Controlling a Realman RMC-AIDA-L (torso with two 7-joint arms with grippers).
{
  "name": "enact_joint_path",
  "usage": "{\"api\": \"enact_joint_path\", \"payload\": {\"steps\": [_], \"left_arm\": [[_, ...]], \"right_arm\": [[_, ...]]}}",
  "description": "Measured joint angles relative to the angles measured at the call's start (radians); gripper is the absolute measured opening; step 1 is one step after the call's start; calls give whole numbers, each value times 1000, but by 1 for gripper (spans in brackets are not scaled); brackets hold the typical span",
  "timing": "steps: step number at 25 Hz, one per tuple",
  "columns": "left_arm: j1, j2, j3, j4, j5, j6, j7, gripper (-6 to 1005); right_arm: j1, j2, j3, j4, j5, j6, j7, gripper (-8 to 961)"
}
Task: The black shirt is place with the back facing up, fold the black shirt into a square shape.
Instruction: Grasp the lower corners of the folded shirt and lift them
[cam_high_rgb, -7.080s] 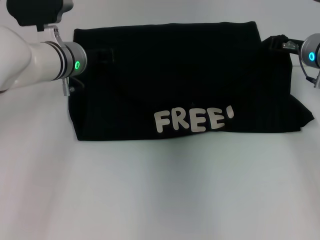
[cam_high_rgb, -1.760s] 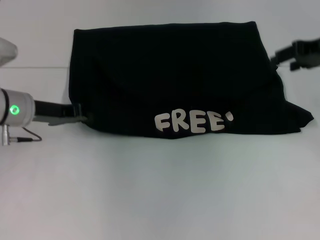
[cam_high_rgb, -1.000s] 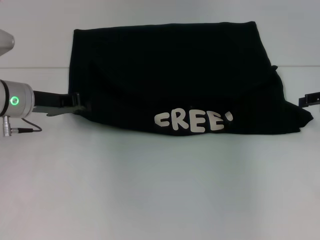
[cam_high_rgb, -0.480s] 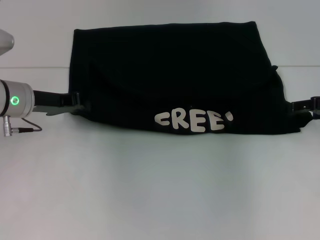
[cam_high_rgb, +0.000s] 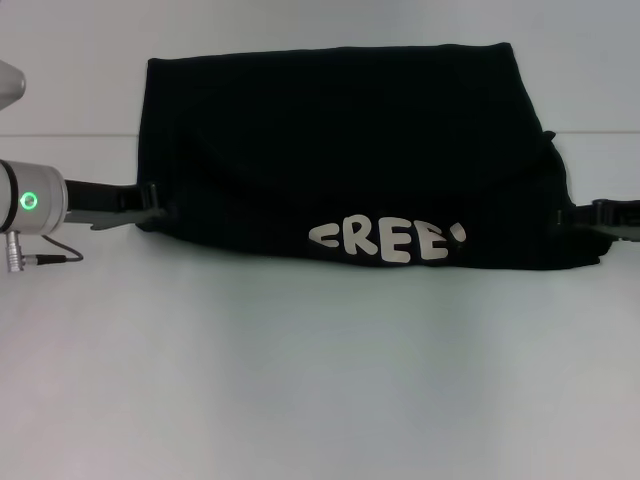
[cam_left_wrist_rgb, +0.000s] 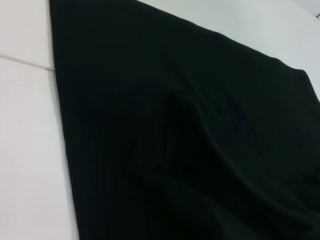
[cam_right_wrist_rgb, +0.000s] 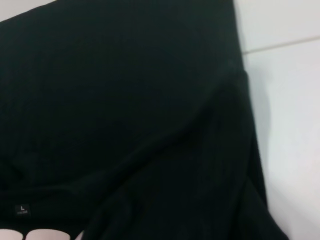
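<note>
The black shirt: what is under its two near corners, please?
The black shirt lies on the white table. The left gripper and the right gripper meet its near corners; whatever fingers reach underneath are covered.

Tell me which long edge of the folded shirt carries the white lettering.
The near edge of the black shirt, facing the robot; white lettering sits along it, while the far edge is plain black.

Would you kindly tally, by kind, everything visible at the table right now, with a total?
Black shirt: 1
Grippers: 2, the left gripper at the shirt's left edge and the right gripper at its right edge
White table: 1
Total: 4
</note>
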Motion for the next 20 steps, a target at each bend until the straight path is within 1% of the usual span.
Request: {"api": "enact_joint_path", "payload": {"steps": [5,9,15,20], "left_arm": [[1,0,0,0,-5,-4,0,-2],[2,0,-1,0,-5,-7,1,-2],[2,0,-10,0,-6,-7,5,-2],[3,0,-12,0,-19,-7,9,-2]], "right_arm": [[24,18,-18,20,-1,29,-18,912],[34,26,-26,32,3,36,-34,907],[33,29,-17,34,22,30,-44,900],[21,24,-21,34,94,9,-89,894]]}}
